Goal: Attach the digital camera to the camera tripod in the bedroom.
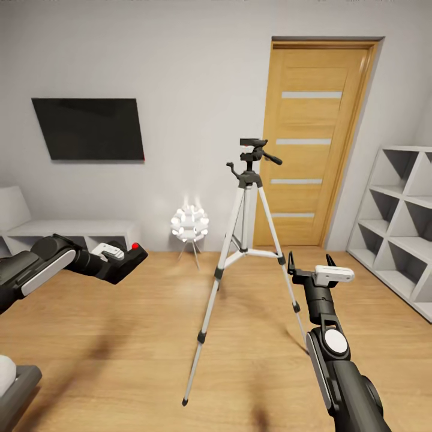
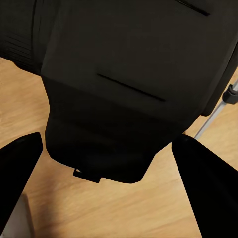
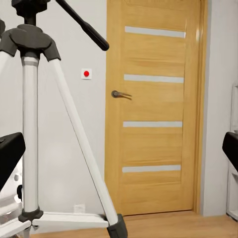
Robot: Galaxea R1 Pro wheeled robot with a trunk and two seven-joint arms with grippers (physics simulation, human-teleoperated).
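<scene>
The camera tripod [image 1: 252,180] stands upright on the wood floor at the room's centre, with silver legs spread and its black pan head and handle on top. My left gripper [image 1: 126,260] is shut on the digital camera [image 1: 137,254], a black body with a red button, held left of the tripod at about mid-leg height. In the left wrist view the camera [image 2: 129,74] sits between the dark fingers [image 2: 20,168]. My right gripper [image 1: 310,262] hovers open just right of the tripod's right leg. The right wrist view has the tripod [image 3: 30,124] close ahead between the open fingers [image 3: 10,158].
A closed wooden door [image 1: 315,144] is behind the tripod. White cube shelving [image 1: 399,222] lines the right wall. A white ball-shaped lamp [image 1: 190,225] stands by the back wall, a TV [image 1: 89,129] hangs at left above a low grey unit [image 1: 72,231]. A bed corner [image 1: 15,384] shows at lower left.
</scene>
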